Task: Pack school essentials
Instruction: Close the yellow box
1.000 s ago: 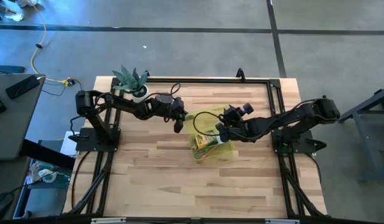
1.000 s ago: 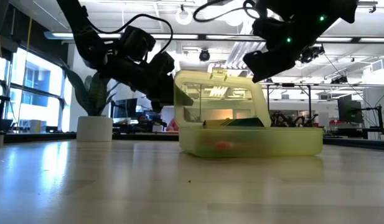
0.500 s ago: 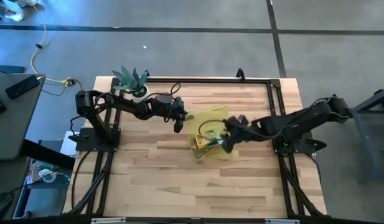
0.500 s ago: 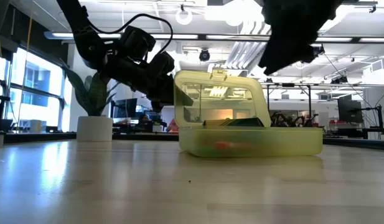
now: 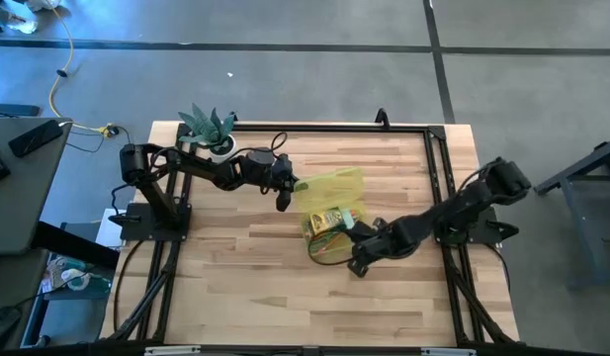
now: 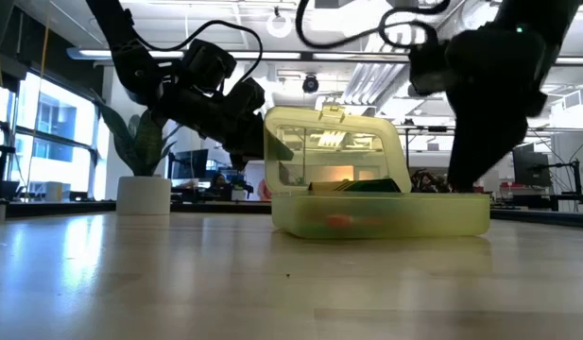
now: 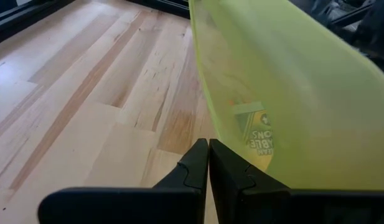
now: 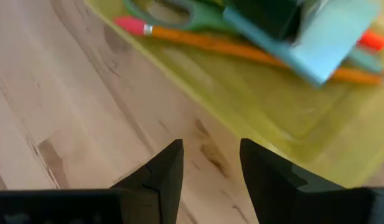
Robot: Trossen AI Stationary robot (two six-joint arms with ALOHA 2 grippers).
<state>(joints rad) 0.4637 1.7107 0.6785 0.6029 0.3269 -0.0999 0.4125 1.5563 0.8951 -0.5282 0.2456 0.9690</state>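
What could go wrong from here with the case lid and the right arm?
1. The left gripper, shut, sits at the edge of the upright lid; if it slips, the lid may drop.
2. The right gripper, open and empty, hangs low by the case wall; a careless move might shove it.
3. The orange pencil lies near the rim and may snag the lid on closing.

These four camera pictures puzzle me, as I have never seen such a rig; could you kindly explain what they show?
Two dark robot arms work at a wooden table. One picture looks straight down, one looks level across the tabletop, and two come from cameras on the wrists. A translucent yellow-green case lies open, holding scissors, an orange pencil and a teal notepad. A potted plant stands at one corner. The left end effector, shut, waits by the lid. The right end effector, open and empty, hovers beside the case.
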